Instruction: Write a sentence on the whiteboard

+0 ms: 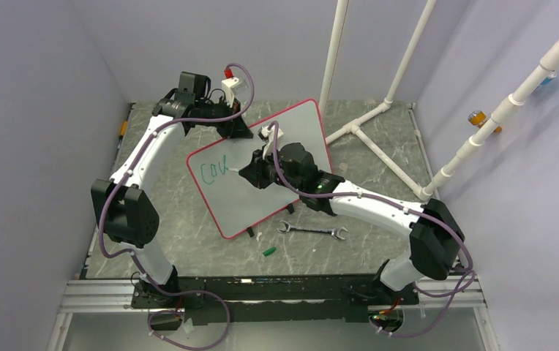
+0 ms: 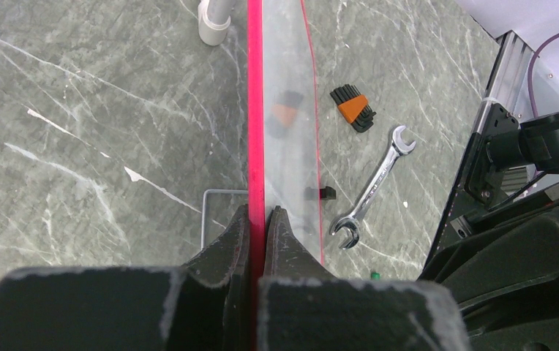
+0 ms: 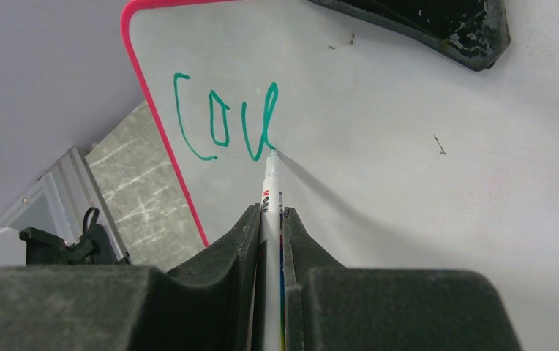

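Note:
The whiteboard (image 1: 291, 135), white with a thin red rim, stands tilted in the middle of the table. Green lettering (image 1: 213, 170) reading "Cou" sits near its left edge and also shows in the right wrist view (image 3: 222, 121). My left gripper (image 2: 265, 212) is shut on the board's red rim (image 2: 255, 110) at the far edge; it also shows in the top view (image 1: 234, 129). My right gripper (image 3: 271, 213) is shut on a white marker (image 3: 269, 186), whose tip touches the board at the foot of the "u". That gripper (image 1: 251, 172) hangs over the board's middle.
A wrench (image 1: 312, 231) and a small green cap (image 1: 268, 251) lie on the marble table in front of the board. A hex key set (image 2: 353, 108) lies beside the wrench. White pipe framing (image 1: 379, 117) stands at the back right.

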